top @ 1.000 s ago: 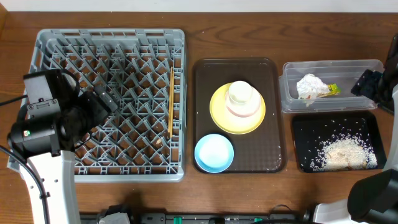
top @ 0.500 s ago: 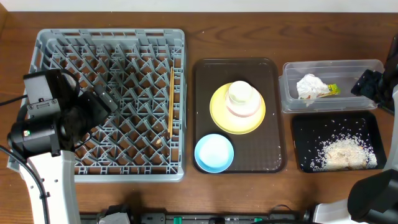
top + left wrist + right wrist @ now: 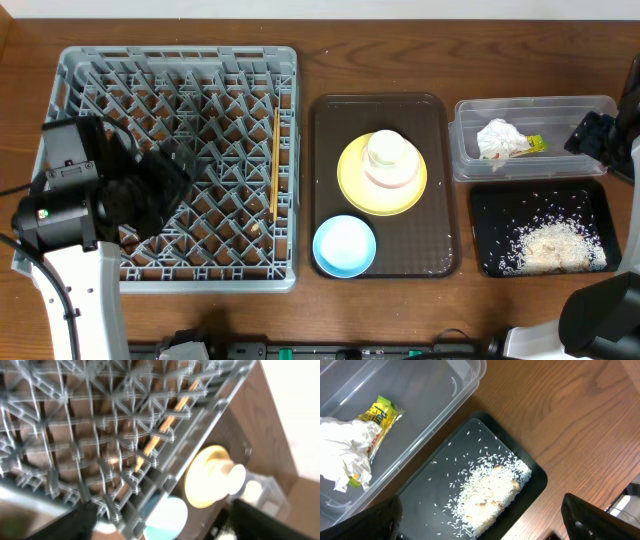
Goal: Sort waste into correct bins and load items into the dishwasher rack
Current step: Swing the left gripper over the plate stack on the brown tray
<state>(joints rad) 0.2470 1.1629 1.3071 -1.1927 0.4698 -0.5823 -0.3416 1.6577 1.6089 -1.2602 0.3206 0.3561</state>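
The grey dishwasher rack holds two wooden chopsticks along its right side. My left gripper hovers open and empty over the rack's left half. In the left wrist view it looks across the rack and chopsticks. The yellow plate carries a white bowl with a small white cup on top. The light blue bowl sits beside it. The clear tub holds the napkin and packet. The black tray holds rice. My right gripper is open at the right end of the clear tub.
The plate and both bowls stand on a dark brown serving tray between the rack and the bins. Bare wooden table runs along the back. The right arm is at the right edge, beside the tub.
My left gripper has shifted a little to the right over the rack. The right arm and all objects have not moved.
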